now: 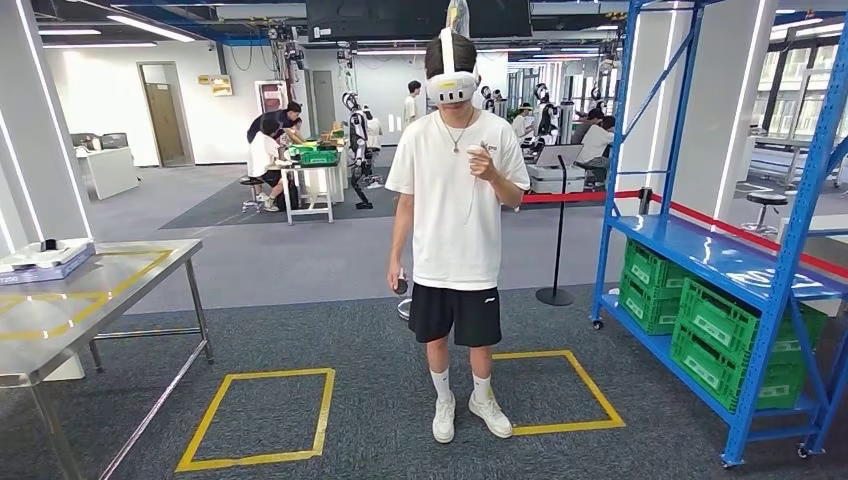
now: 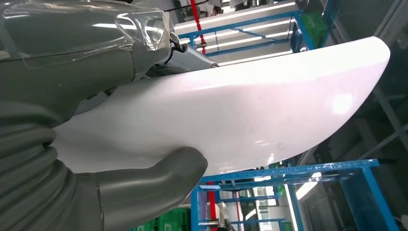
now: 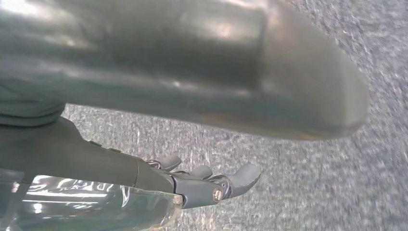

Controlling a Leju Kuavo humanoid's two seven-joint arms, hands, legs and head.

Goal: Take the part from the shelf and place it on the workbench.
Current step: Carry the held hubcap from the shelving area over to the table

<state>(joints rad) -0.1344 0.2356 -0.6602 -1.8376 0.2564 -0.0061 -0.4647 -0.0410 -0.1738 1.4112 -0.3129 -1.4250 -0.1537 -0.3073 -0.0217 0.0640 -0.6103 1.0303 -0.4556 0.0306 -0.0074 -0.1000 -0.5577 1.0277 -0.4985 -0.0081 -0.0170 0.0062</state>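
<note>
The left hand (image 2: 96, 159) grips the white part (image 2: 240, 115), so pickup looks done. The right hand (image 3: 192, 180) hangs open, holding nothing. Left: carrying it to the worktop (image 1: 70, 300) at nine o'clock.

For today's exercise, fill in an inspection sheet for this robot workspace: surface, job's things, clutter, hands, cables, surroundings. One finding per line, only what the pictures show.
Surface: steel workbench with yellow tape lines, to the left.
Job's things: large white curved part gripped by the left hand; blue shelf to the right.
Clutter: white-and-blue tray-like object on the workbench's far end; green crates on the shelf's lower level.
Hands: left hand holds the part, thumb under it; right hand holds nothing, fingers apart, over grey carpet.
Cables: nothing seen.
Surroundings: person wearing a headset standing ahead; yellow floor squares; people at tables farther back.
</note>
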